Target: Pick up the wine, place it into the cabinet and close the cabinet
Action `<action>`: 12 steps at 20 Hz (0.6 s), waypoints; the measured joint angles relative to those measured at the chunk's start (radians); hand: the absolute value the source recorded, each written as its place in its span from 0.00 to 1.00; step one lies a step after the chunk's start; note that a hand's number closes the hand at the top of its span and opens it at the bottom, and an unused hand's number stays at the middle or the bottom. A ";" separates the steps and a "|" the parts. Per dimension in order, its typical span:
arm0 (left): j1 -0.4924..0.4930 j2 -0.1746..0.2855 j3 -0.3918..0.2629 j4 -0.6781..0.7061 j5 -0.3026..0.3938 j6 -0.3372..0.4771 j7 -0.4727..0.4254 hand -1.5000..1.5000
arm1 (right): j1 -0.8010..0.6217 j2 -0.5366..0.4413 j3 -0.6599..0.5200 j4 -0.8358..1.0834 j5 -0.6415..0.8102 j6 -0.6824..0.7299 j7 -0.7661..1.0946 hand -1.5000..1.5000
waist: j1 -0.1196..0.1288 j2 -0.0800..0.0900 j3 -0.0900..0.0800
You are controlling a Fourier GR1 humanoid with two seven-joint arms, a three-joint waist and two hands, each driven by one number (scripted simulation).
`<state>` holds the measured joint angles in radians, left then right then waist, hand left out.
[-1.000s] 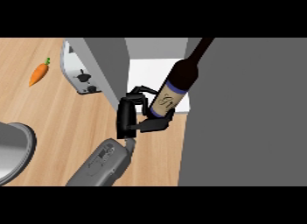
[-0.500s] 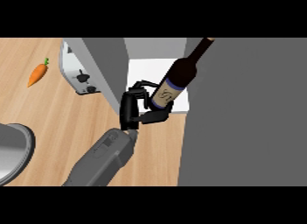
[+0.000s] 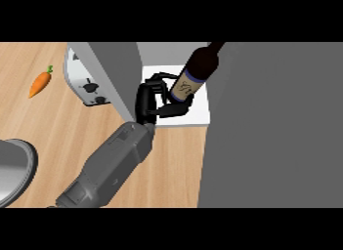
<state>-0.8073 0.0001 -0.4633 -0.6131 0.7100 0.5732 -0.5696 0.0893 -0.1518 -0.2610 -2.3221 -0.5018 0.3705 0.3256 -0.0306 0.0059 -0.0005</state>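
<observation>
The robot hand (image 3: 148,100) is curled round the wine bottle (image 3: 193,77), tilted neck-far (probably to clear the opening) above the cabinet floor (image 3: 197,117).

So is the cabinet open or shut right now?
Open. Its door stands swung out, the white shelf inside shows, and the hand holds the wine bottle at the opening.

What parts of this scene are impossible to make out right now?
Head view:
- The wine bottle: top cut off by upper edge; base hidden by the left hand.
- Inside the cabinet: partly hidden behind the hand and bottle.
- The grey round vessel: cut by left edge.
- The right hand: not in view.
</observation>
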 measured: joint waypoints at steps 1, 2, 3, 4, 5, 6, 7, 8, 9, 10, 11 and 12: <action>-0.007 0.000 -0.002 0.007 0.005 -0.006 0.006 1.00 | -0.001 0.005 0.002 0.002 0.002 -0.005 0.002 0.00 | 0.002 -0.001 0.000; -0.021 0.000 0.001 0.029 0.014 -0.010 -0.001 1.00 | 0.016 0.007 0.002 -0.003 0.000 0.008 -0.004 0.00 | 0.000 0.000 0.000; -0.042 0.000 0.004 0.052 0.022 -0.017 -0.002 1.00 | 0.018 0.004 -0.004 -0.004 -0.003 0.010 -0.004 0.00 | -0.002 0.000 0.000; -0.069 0.000 0.011 0.081 0.028 -0.021 0.002 1.00 | 0.015 0.004 -0.002 -0.004 -0.004 0.009 -0.001 0.00 | -0.004 0.001 0.000; -0.088 0.000 0.020 0.113 0.032 -0.030 -0.005 1.00 | 0.014 -0.003 -0.006 -0.007 -0.006 0.011 0.002 0.00 | -0.007 0.002 0.000; -0.107 0.000 0.021 0.140 0.040 -0.033 -0.005 1.00 | 0.011 0.002 0.006 -0.007 -0.006 0.005 0.006 0.00 | -0.011 0.003 0.000; -0.118 0.000 0.018 0.162 0.049 -0.035 -0.007 1.00 | 0.002 -0.003 0.006 -0.002 -0.008 0.010 0.005 0.00 | -0.014 0.004 0.000; -0.133 0.000 0.013 0.188 0.050 -0.033 -0.006 1.00 | -0.001 -0.002 0.010 -0.002 -0.009 0.007 0.008 0.00 | -0.017 0.005 0.000; -0.142 0.000 0.007 0.211 0.050 -0.025 -0.007 1.00 | 0.001 -0.008 0.008 -0.002 -0.010 0.015 0.008 0.00 | -0.021 0.006 0.000; -0.152 0.000 -0.001 0.232 0.050 -0.022 0.001 1.00 | 0.000 -0.007 0.011 -0.001 -0.010 0.017 0.007 0.00 | -0.024 0.007 0.000; -0.158 0.000 -0.001 0.255 0.051 -0.026 0.000 1.00 | -0.009 -0.010 0.008 0.003 -0.011 0.017 0.007 0.00 | -0.023 0.007 0.000; -0.166 0.000 -0.004 0.270 0.054 -0.027 0.003 1.00 | -0.021 -0.014 0.009 0.006 -0.015 0.014 0.010 0.00 | -0.024 0.008 0.000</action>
<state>-0.9736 0.0000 -0.4673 -0.3427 0.7640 0.5466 -0.5662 0.0680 -0.1656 -0.2522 -2.3158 -0.5168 0.3847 0.3361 -0.0548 0.0139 -0.0006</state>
